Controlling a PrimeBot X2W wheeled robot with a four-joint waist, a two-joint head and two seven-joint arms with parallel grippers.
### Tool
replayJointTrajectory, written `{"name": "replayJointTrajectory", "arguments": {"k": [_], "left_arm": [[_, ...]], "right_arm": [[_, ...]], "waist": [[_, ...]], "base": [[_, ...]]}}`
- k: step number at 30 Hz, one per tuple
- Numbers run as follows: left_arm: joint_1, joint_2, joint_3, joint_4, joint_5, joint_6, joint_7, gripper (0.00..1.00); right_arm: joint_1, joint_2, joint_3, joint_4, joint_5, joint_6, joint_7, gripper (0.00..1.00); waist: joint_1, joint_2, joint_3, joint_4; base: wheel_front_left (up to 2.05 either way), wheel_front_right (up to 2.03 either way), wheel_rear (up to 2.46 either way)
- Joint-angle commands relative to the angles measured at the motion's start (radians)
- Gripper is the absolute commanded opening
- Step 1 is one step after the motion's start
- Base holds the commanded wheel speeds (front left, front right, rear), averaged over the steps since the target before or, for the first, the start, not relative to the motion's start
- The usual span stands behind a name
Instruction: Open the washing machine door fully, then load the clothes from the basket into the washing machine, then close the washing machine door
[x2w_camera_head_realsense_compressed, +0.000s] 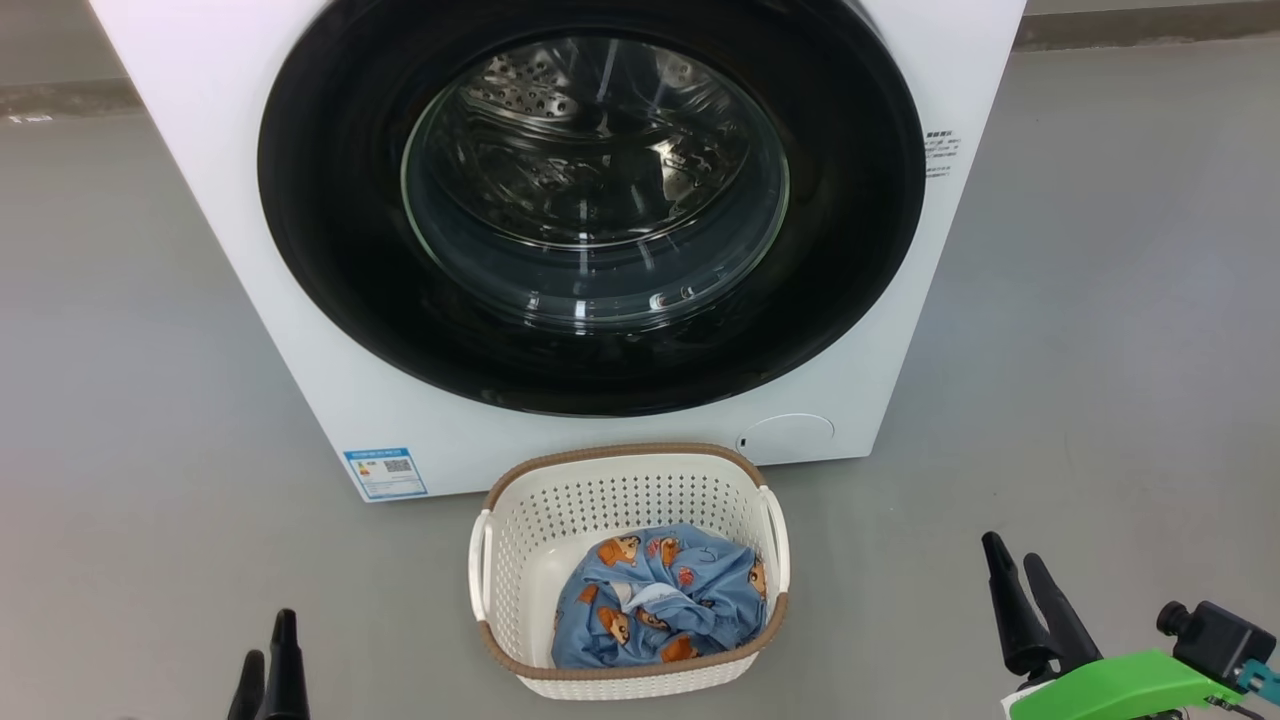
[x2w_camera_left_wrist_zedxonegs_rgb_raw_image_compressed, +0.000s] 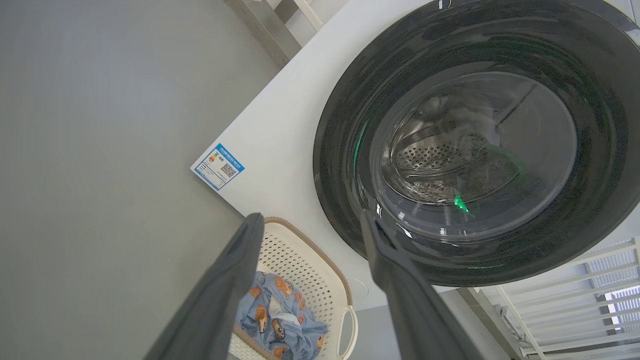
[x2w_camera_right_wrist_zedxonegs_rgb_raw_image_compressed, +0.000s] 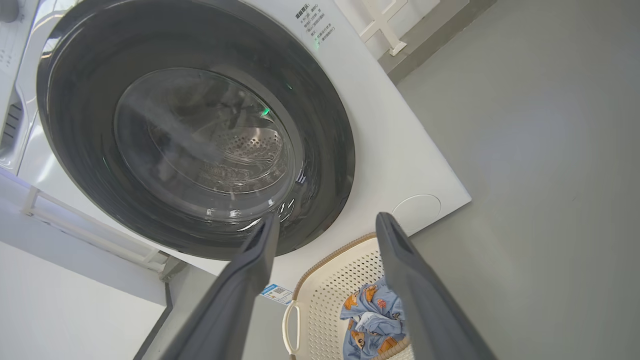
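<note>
the door (x2w_camera_head_realsense_compressed: 590, 215) is sitting shut on the washer (x2w_camera_head_realsense_compressed: 250, 200) behind the basket (x2w_camera_head_realsense_compressed: 620, 452) of clothes (x2w_camera_head_realsense_compressed: 660, 600), the left gripper (x2w_camera_head_realsense_compressed: 268, 635) and right gripper (x2w_camera_head_realsense_compressed: 1010, 550) are hovering spread and empty, and the rigid, glossy, slippery rim is likely needing a hooked pull at an edge recess that is not showing clearly.

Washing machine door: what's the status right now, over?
Left hand open, right hand open, both empty. Washing machine door shut. Clothes in basket, close before door.
</note>
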Motion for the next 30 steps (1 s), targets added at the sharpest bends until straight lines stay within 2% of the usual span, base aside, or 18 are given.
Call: {"name": "replayJointTrajectory", "arguments": {"k": [1,11,30], "left_arm": [[-0.036,0.018,0.018,-0.031,0.053,-0.006,-0.018,1.00],[-0.027,0.021,0.037,-0.050,0.237,-0.007,-0.048,1.00],[-0.023,0.026,0.042,-0.048,0.458,-0.009,-0.104,1.00]], "right_arm": [[-0.022,-0.012,0.025,-0.022,-0.048,-0.001,-0.015,1.00],[-0.028,-0.032,0.058,0.004,-0.209,-0.001,-0.044,1.00],[-0.036,-0.038,0.076,-0.011,-0.475,-0.001,-0.099,1.00]], "waist": [[-0.0001,0.0000,0.000,0.000],[-0.0001,0.0000,0.002,0.002],[-0.0001,0.0000,0.007,0.007]], "base": [[0.00,0.00,0.00],[0.00,0.00,0.00],[0.00,0.00,0.00]]}}
